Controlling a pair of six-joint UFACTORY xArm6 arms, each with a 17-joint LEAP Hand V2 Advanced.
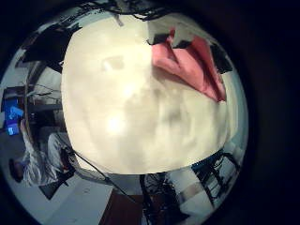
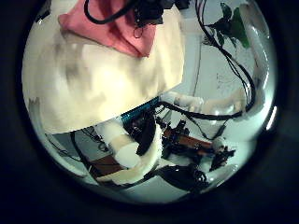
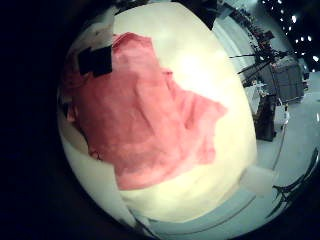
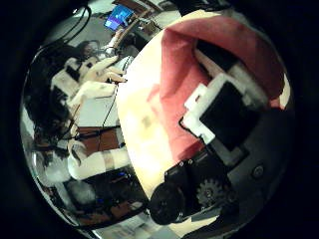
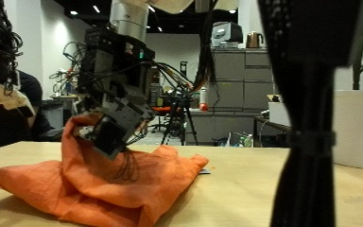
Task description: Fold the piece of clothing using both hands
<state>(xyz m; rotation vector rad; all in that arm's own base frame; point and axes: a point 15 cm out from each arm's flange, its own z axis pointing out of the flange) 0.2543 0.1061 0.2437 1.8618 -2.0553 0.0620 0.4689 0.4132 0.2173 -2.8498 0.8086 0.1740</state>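
You see one pale table (image 5: 295,184), office behind. One orange cloth (image 5: 106,184) on it. One hand (image 5: 116,118) pinches a raised fold; left fingers unclear.

Crumpled orange-pink garment (image 5: 106,184) lies bunched on the table, one edge lifted.

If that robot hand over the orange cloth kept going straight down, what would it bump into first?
The robot hand already has its fingers in the orange cloth; below that is the table.

hand (image 5: 110,132) fingertips buried in garment (image 5: 100,184)
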